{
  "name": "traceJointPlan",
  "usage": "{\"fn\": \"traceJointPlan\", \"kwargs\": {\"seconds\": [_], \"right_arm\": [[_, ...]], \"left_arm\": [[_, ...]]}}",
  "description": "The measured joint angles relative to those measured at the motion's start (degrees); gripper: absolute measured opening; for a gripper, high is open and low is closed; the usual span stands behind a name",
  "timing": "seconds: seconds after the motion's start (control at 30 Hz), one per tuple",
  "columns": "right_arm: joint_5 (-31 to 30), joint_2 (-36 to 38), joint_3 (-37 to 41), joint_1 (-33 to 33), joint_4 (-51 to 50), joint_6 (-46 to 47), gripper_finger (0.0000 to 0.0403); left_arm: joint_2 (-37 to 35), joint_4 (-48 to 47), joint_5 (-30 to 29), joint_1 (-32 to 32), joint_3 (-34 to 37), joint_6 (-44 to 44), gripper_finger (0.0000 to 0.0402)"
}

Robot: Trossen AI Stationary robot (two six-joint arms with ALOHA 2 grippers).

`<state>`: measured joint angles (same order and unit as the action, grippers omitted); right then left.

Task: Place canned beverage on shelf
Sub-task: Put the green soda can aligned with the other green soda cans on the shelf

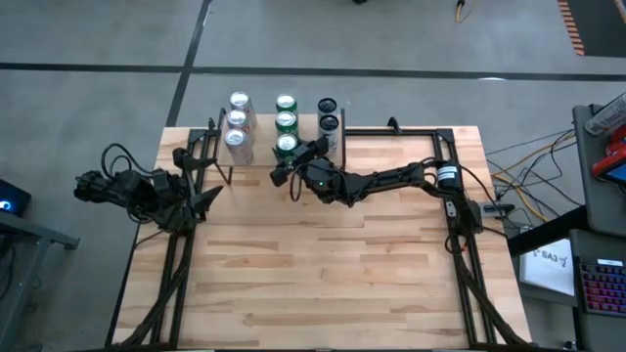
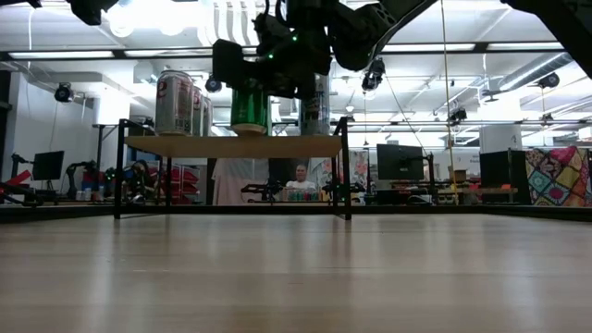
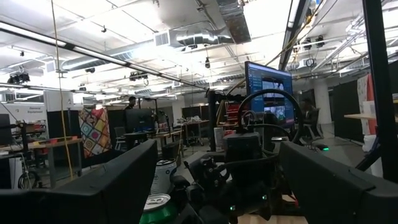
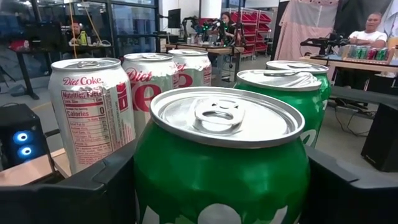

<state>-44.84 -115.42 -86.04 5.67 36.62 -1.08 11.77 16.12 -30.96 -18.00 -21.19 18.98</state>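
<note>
The shelf (image 1: 260, 154) is a light-wood plank on thin black legs at the table's far edge; it also shows in the low view (image 2: 185, 145). On it stand three silver Diet Coke cans (image 1: 238, 122), three green cans and two dark cans (image 1: 328, 114). My right gripper (image 1: 291, 158) is shut on the nearest green can (image 1: 285, 146) at the shelf's near edge. My left gripper (image 1: 209, 196) is open and empty at the table's left, beside the shelf's left legs. My right gripper pinches the nearest green can's side wall (image 4: 146, 180) between its two fingers, one on each side, below the rim. The fingers come level from the table's right side. The can stands upright, its bottom at the shelf's top (image 2: 248, 132); whether it rests there I cannot tell.
The Diet Coke cans (image 4: 93, 118) stand close on one side of the held can, another green can (image 4: 292, 93) just behind it. The black frame rails (image 1: 460, 225) run along the table's left and right sides. Bare tabletop (image 1: 323, 284) lies toward the near edge.
</note>
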Motion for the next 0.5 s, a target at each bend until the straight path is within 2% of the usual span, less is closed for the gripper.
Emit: {"fn": "traceJointPlan", "kwargs": {"seconds": [0.5], "right_arm": [[-0.1, 0.0, 0.0, 0.3, -0.8, 0.1, 0.0310]], "left_arm": [[0.0, -0.8, 0.0, 0.0, 0.0, 0.9, 0.0322]]}}
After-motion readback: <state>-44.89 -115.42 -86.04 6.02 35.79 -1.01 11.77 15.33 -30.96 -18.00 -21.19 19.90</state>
